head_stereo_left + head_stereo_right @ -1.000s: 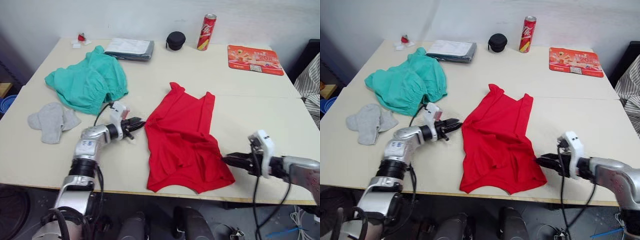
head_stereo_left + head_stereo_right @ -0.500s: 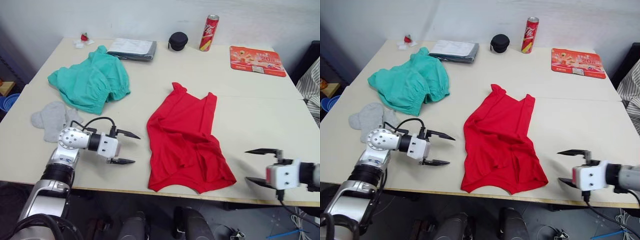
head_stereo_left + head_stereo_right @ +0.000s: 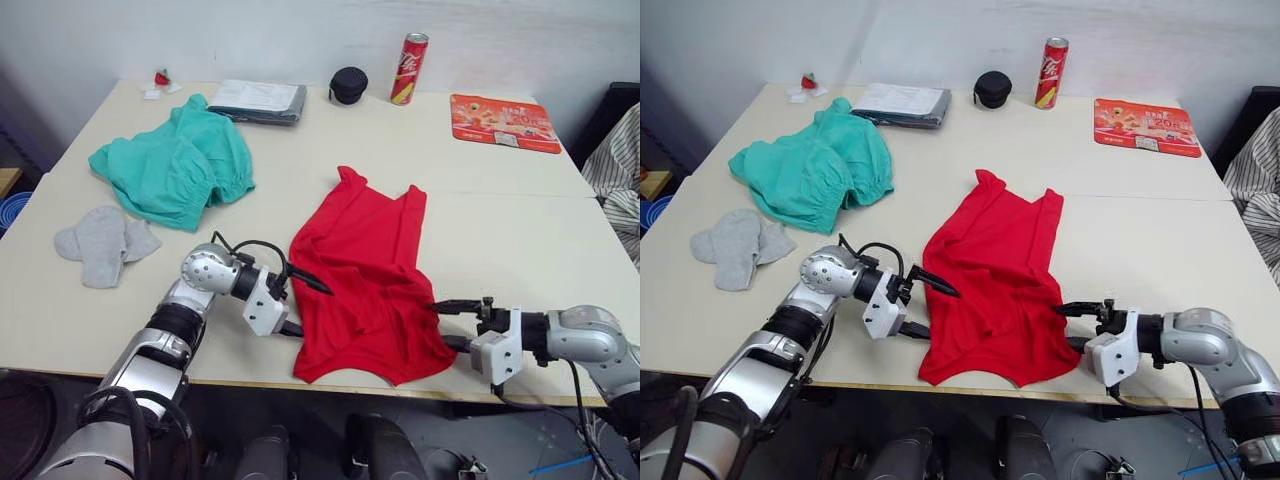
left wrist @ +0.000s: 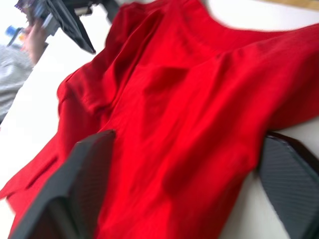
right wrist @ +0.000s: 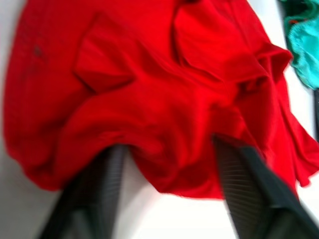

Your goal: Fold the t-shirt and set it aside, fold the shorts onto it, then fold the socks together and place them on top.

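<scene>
T-shirt (image 3: 368,275) lies rumpled at the centre of the tabletop (image 3: 500,225), running from about 12 o'clock down to the near edge at 6, collar end nearest the robot.

Left tool (image 3: 297,305) at the shirt's 9 o'clock edge, fingers spread wide: upper finger over the red cloth, lower finger at the shirt's edge near the collar (left wrist view shows cloth lying between both fingers). Not closed on it.

Right tool (image 3: 450,323) at the shirt's lower corner, roughly 4 o'clock, fingers likewise spread, tips touching the bunched cloth; right wrist view shows fabric between them.

Shorts (image 3: 170,165) heaped toward 10 o'clock, well apart from the shirt. Socks (image 3: 103,240) flat, one across the other, at 9 o'clock near the tabletop's edge, just below the shorts.

Far edge, 12 o'clock: grey folded packet (image 3: 257,99), black round case (image 3: 348,84), red can (image 3: 408,67) upright, red printed mat (image 3: 503,120) toward 1 o'clock.
</scene>
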`<action>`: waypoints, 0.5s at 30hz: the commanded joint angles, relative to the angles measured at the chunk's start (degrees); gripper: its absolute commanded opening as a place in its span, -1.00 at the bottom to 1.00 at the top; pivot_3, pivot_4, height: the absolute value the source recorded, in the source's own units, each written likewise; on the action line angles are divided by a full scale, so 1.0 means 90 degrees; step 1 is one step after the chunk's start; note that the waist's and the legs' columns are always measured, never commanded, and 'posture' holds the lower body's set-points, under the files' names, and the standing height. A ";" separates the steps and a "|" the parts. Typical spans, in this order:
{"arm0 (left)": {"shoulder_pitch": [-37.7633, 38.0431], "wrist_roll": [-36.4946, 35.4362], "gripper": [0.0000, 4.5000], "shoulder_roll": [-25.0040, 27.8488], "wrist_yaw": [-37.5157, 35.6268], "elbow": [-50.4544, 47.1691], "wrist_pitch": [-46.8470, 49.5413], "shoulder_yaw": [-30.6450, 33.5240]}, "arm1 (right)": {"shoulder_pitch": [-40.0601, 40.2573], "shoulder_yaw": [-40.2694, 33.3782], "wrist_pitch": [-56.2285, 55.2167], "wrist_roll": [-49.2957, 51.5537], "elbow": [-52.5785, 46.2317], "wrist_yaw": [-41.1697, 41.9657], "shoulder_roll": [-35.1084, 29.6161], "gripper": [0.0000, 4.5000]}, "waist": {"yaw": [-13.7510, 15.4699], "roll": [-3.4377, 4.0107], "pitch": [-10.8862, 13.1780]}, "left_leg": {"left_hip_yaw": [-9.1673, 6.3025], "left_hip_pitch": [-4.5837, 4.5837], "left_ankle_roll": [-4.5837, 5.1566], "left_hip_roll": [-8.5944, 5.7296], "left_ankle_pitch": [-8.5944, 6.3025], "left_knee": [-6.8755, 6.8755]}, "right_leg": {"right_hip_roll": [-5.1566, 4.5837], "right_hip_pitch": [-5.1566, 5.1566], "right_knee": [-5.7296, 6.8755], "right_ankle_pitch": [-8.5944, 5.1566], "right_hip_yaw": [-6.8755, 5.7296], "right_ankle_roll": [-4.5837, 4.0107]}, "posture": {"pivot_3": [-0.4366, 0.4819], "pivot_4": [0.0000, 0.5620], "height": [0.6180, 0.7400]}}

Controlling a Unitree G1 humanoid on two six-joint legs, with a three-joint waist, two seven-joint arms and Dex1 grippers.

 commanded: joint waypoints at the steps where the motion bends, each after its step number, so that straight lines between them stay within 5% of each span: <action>1: 0.0099 -0.0077 0.31 -0.0084 -0.0322 0.0121 -0.0019 -0.0321 | 0.0149 0.0243 -0.0002 0.0135 -0.0119 0.0026 -0.0133 -0.46 | 0.0001 0.0000 0.0000 | 0.0000 0.0000 0.0001 0.0000 0.0000 0.0000 | 0.0000 0.0000 0.0000 0.0000 0.0000 0.0000 | -0.05 -0.47 1.00; 5: 0.0374 -0.0490 -0.26 0.0040 -0.0700 -0.0234 0.0853 -0.0344 | 0.0496 0.0360 0.0504 0.0757 -0.0581 0.0279 -0.0382 -1.00 | 0.0007 0.0002 0.0001 | -0.0007 -0.0005 0.0006 0.0000 0.0000 0.0000 | -0.0001 0.0000 -0.0001 0.0000 -0.0005 0.0000 | -0.05 -0.47 1.00; 10: 0.1192 -0.1447 -0.90 0.0750 -0.1052 -0.2089 0.2872 -0.0215 | 0.1480 0.0189 0.1443 0.1958 -0.1845 0.0655 -0.1032 -1.00 | 0.0004 0.0015 0.0008 | -0.0023 -0.0021 0.0011 0.0002 -0.0003 0.0000 | -0.0006 -0.0009 -0.0003 0.0000 -0.0011 0.0000 | -0.05 -0.47 1.00; 15: 0.2092 -0.1919 -0.96 0.1672 -0.0994 -0.3777 0.3678 -0.0111 | 0.2943 -0.0560 0.2045 0.2662 -0.2934 0.0723 -0.1657 -1.00 | 0.0013 0.0031 0.0012 | -0.0029 -0.0012 0.0011 0.0003 -0.0004 0.0002 | -0.0014 -0.0001 -0.0022 -0.0002 -0.0010 -0.0003 | -0.05 -0.47 1.00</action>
